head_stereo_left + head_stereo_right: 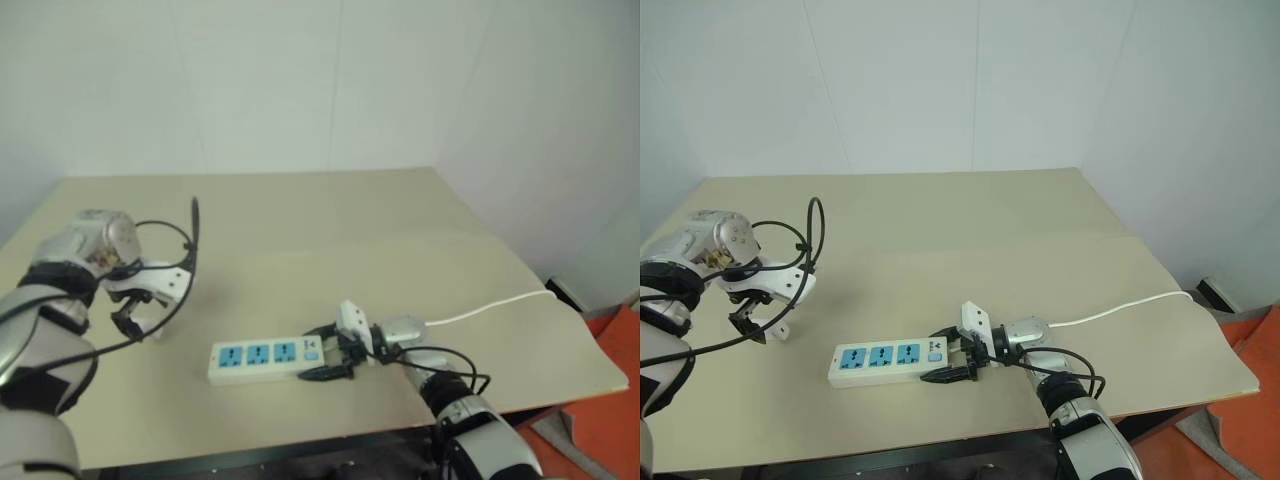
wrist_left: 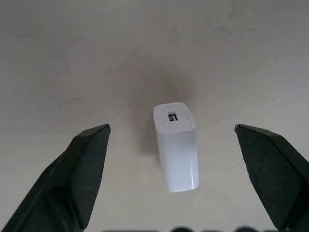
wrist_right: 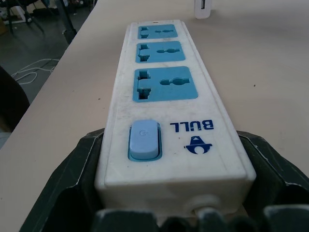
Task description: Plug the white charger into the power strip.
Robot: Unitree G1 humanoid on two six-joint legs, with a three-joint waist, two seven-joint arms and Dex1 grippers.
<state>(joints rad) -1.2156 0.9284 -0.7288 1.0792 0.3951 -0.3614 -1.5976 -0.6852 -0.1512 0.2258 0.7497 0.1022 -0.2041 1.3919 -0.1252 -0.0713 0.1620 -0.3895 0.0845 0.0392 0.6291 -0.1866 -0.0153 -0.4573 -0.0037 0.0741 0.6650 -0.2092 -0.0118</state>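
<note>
The white charger (image 2: pixel 177 154) stands upright on the tan table, port side up, toward the left side. My left gripper (image 2: pixel 172 127) hangs straight above it, open wide, one black finger on each side and apart from it. The same charger (image 3: pixel 203 8) shows past the far end of the power strip (image 1: pixel 265 358). That strip, a white bar with three blue sockets, lies flat near the table's front edge. My right gripper (image 1: pixel 335 355) is shut on its switch end, with fingers (image 3: pixel 77 179) pressed against both long sides.
The strip's thin white cord (image 1: pixel 490 305) runs right across the table (image 1: pixel 330 230) and off its right edge. An orange floor patch (image 1: pixel 620 350) lies beyond that edge. White walls stand behind the table.
</note>
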